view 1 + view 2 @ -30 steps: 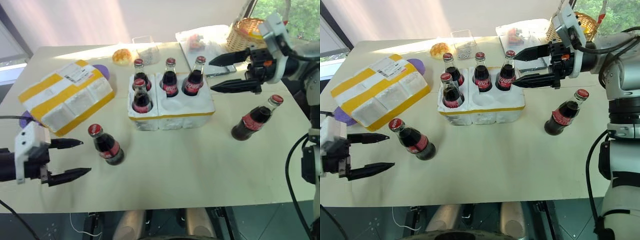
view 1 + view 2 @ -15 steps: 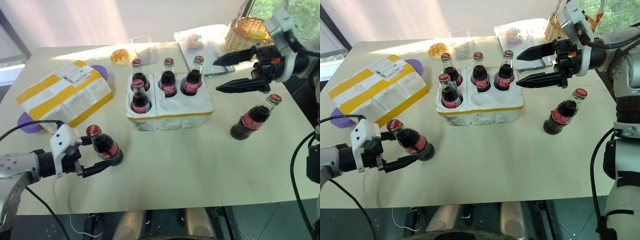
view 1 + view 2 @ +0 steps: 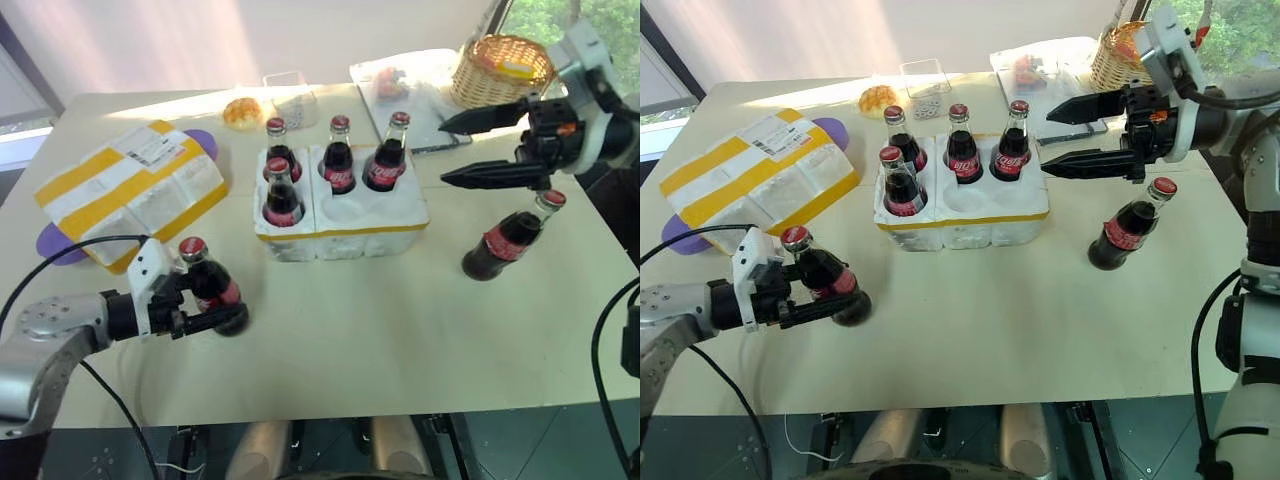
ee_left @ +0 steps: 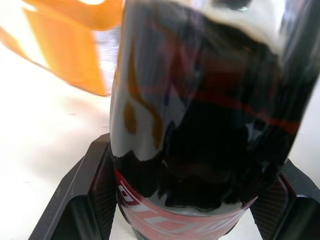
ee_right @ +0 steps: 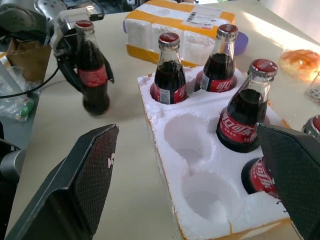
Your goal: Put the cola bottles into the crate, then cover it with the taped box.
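The left gripper [image 3: 810,297] brackets a small dark glass cola bottle with a red cap [image 3: 824,285] standing on the cream table [image 3: 980,330] near the low white foam crate [image 3: 962,222], fingers against its sides. A loose hold could topple it. The right gripper [image 3: 1072,135] hangs wide open and empty above another cola bottle [image 3: 1124,232]

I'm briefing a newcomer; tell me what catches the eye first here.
The white foam crate mid-table holds four cola bottles, with two wells empty. The left gripper brackets a fifth bottle near the taped box, while the right gripper hovers open above the sixth.
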Action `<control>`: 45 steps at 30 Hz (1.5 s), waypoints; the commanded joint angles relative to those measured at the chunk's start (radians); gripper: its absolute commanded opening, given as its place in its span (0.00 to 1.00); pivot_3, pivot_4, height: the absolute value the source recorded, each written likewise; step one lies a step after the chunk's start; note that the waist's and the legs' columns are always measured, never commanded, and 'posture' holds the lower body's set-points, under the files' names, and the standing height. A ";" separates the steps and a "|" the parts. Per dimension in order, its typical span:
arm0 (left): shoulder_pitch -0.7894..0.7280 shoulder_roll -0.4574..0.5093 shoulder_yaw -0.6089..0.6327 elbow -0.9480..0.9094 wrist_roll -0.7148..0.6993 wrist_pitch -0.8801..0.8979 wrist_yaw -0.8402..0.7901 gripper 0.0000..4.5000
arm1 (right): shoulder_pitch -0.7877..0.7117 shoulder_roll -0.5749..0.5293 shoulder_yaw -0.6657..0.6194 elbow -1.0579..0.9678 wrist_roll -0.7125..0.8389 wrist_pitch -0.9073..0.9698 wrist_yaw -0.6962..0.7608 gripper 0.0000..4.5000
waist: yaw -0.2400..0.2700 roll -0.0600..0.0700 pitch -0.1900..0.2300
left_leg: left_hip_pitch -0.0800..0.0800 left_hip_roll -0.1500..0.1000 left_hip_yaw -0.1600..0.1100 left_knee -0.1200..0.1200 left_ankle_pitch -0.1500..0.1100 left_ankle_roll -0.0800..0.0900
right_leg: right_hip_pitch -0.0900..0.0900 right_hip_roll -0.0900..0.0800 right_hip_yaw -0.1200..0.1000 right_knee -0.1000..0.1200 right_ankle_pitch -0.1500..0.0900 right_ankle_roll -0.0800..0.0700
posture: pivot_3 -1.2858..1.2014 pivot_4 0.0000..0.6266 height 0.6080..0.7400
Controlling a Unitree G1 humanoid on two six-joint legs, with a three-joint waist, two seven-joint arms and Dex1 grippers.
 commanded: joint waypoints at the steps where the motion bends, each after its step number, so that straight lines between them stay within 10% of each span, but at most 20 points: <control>1: -0.141 0.046 0.061 0.000 -0.161 0.069 -0.026 0.62 | 0.002 -0.016 -0.047 -0.038 0.023 -0.004 -0.019 1.00 | 0.001 0.000 0.000 | 0.000 0.000 0.000 0.000 0.000 0.000 | 0.000 0.000 0.000 0.000 0.000 0.000 | 0.52 0.24 1.00; 12: -0.576 -0.127 -0.121 0.112 -0.246 0.121 0.102 0.62 | 0.075 -0.022 -0.093 -0.103 0.064 0.009 -0.078 1.00 | -0.004 0.000 0.000 | 0.000 -0.001 0.000 0.001 0.002 -0.004 | 0.000 0.000 0.000 0.000 0.000 0.000 | 0.52 0.24 1.00; 22: -0.650 -0.352 -0.284 0.158 -0.050 -0.028 0.255 0.62 | 0.138 -0.036 -0.133 -0.167 0.106 0.037 -0.127 1.00 | -0.001 0.000 0.000 | 0.000 -0.001 0.001 0.001 0.003 -0.004 | 0.000 -0.001 0.000 0.000 0.000 0.000 | 0.52 0.24 1.00; 32: -0.712 -0.190 -0.177 0.287 -0.205 0.091 0.049 0.62 | 0.154 -0.036 -0.140 -0.171 0.123 0.042 -0.153 1.00 | -0.003 0.000 0.000 | 0.000 -0.001 0.001 0.001 0.002 -0.003 | 0.000 0.000 0.000 0.001 0.000 0.000 | 0.52 0.24 1.00; 45: -0.862 -0.351 -0.311 0.282 -0.066 0.099 0.243 0.62 | 0.143 -0.018 -0.132 -0.164 0.121 0.034 -0.174 1.00 | 0.015 -0.001 0.000 | -0.002 -0.002 0.001 0.002 0.003 -0.004 | 0.000 -0.001 0.000 0.000 0.001 0.001 | 0.52 0.24 1.00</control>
